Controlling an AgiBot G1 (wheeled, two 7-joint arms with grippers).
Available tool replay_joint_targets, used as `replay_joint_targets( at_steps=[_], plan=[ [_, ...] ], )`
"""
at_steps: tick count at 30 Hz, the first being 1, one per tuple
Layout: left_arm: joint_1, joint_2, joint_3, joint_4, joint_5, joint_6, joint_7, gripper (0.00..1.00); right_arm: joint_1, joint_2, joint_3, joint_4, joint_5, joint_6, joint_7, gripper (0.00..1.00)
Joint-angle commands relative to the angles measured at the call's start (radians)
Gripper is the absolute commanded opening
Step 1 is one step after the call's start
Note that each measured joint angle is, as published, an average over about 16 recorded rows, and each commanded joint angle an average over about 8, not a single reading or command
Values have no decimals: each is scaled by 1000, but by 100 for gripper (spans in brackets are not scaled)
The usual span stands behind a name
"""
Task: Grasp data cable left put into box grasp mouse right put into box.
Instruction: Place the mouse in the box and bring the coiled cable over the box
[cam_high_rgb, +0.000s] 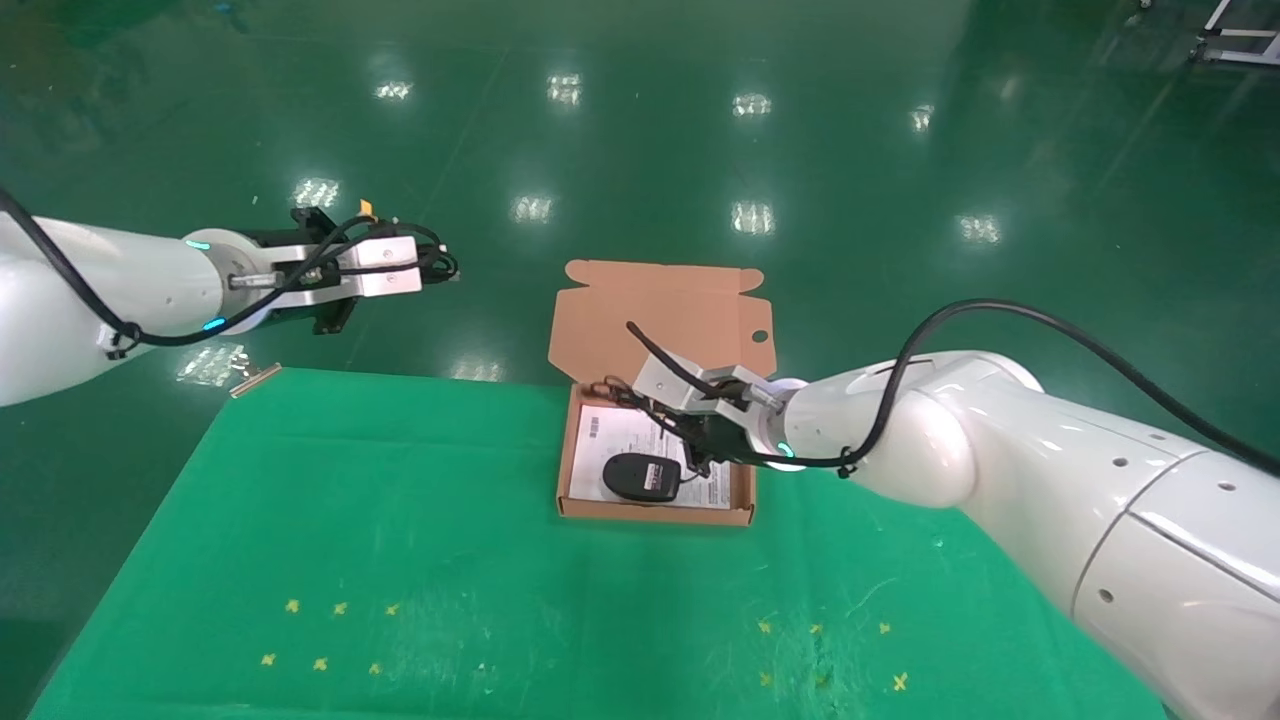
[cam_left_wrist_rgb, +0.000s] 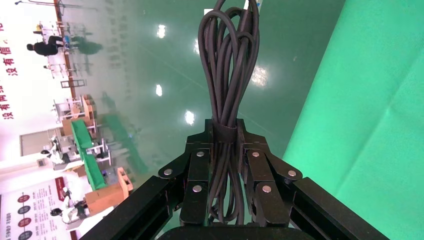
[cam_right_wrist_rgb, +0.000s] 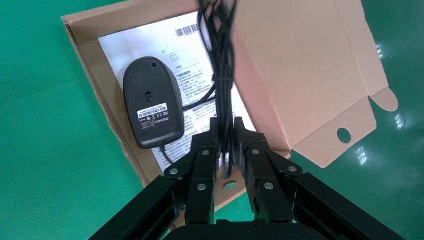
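Observation:
The tan cardboard box (cam_high_rgb: 650, 515) lies open at the far middle of the green table, its flap lid (cam_high_rgb: 660, 310) standing up behind it. The black mouse (cam_high_rgb: 642, 476) lies label-up on the white sheet inside; it also shows in the right wrist view (cam_right_wrist_rgb: 151, 102). My right gripper (cam_high_rgb: 680, 430) hovers over the box (cam_right_wrist_rgb: 85, 55), shut on the mouse's bundled thin cord (cam_right_wrist_rgb: 222, 75). My left gripper (cam_high_rgb: 435, 265) is held up beyond the table's far left, above the floor. In the left wrist view this gripper (cam_left_wrist_rgb: 225, 131) is shut on the looped black data cable (cam_left_wrist_rgb: 227, 60).
The green cloth table (cam_high_rgb: 400, 550) has small yellow cross marks (cam_high_rgb: 340, 608) near its front. A small metal clip (cam_high_rgb: 255, 380) sits at the far left corner. Shiny green floor lies beyond the far edge.

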Motion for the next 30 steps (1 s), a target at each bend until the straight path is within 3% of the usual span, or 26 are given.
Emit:
replay_joint_targets(
  at_steps=[1, 17, 30],
  plan=[
    [0, 0, 0, 0, 0, 0, 0, 0, 0, 2, 0, 2, 1, -1, -2, 100],
    [45, 38, -5, -41, -62, -36, -8, 0, 60, 51, 10, 19, -46, 43, 57, 100],
    [114, 151, 21, 12, -108, -195, 44, 0, 147, 167, 10, 82, -117, 23, 121, 100]
  ],
)
